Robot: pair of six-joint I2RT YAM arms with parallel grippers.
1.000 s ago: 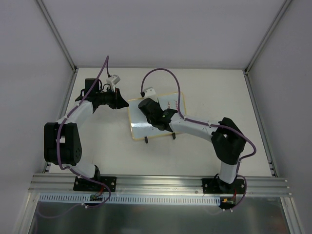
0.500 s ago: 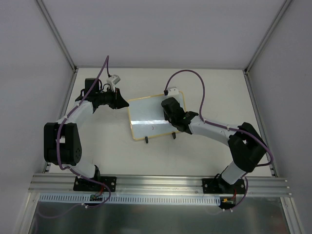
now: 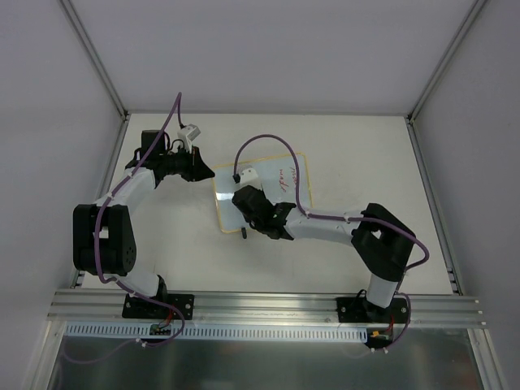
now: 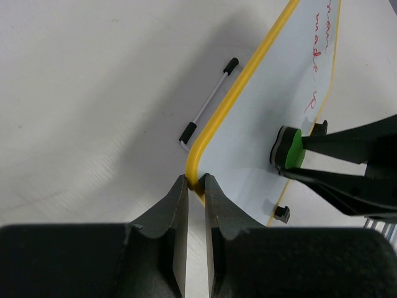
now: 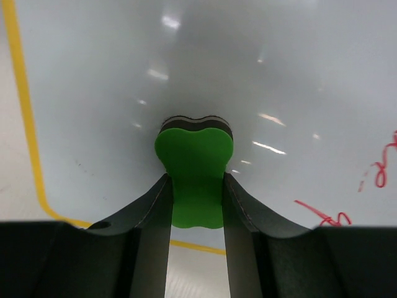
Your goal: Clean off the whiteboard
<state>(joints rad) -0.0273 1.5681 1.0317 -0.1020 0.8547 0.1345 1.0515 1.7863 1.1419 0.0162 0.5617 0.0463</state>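
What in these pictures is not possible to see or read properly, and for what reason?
- The red writing: too small to read in the top view, and cut off by the picture edge in both wrist views.
- The eraser: hidden under the right arm in the top view.
- The whiteboard: its near right part and one foot are covered by the right arm in the top view.

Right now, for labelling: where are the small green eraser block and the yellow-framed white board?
small green eraser block (image 5: 194, 158): right wrist view, its green back.
yellow-framed white board (image 4: 260, 112): left wrist view, bare white face.
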